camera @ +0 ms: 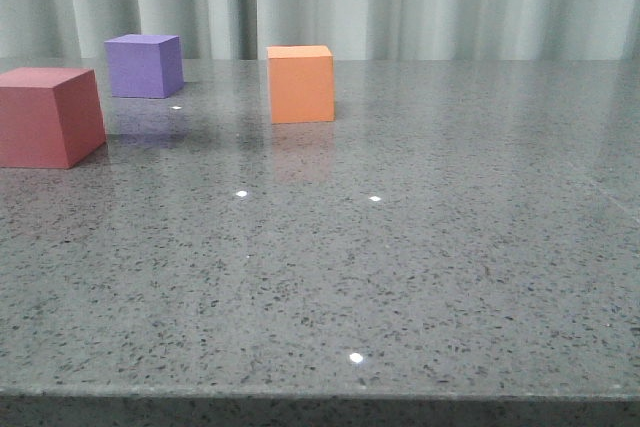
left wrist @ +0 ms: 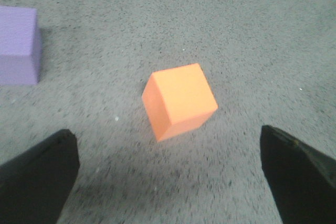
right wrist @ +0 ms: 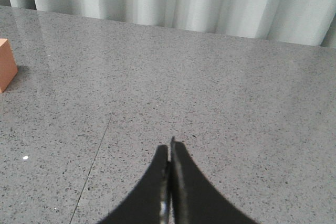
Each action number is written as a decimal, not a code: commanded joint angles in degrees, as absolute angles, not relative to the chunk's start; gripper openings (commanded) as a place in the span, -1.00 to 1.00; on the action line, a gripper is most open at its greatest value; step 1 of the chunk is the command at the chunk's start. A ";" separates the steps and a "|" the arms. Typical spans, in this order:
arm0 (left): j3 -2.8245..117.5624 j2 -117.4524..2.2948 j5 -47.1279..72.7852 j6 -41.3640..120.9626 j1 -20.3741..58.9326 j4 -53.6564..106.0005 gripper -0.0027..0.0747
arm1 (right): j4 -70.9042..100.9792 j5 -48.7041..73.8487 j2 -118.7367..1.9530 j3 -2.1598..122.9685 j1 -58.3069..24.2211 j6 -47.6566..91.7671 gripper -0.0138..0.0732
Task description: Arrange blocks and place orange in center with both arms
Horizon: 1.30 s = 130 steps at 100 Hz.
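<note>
On the grey stone table (camera: 420, 277), orange cube (camera: 301, 83) sits free mid-back, purple cube (camera: 145, 65) further left and back, red-pink cube (camera: 48, 115) at the left edge. Left gripper (left wrist: 168, 182) hovers above the orange one, jaws spread wide, nothing held. Cube is rotated relative to the fingers, so I'd turn the wrist to square up on two flat faces, then descend. Right gripper (right wrist: 169, 153) jaws pressed together, empty, over bare table. No labels or writing visible anywhere

front: low, forward | left wrist: steeply downward | all share orange cube (camera: 300, 84)
</note>
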<state>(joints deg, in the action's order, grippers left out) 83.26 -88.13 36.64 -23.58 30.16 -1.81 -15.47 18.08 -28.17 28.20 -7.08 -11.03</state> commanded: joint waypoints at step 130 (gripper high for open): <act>108.89 -111.88 44.28 -47.10 40.76 -30.47 0.78 | -16.52 13.54 -28.89 29.71 -6.76 -10.95 -0.84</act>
<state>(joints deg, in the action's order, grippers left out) 107.04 -114.18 47.00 -46.48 40.62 -29.24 -15.47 18.08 -28.17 28.20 -7.08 -11.03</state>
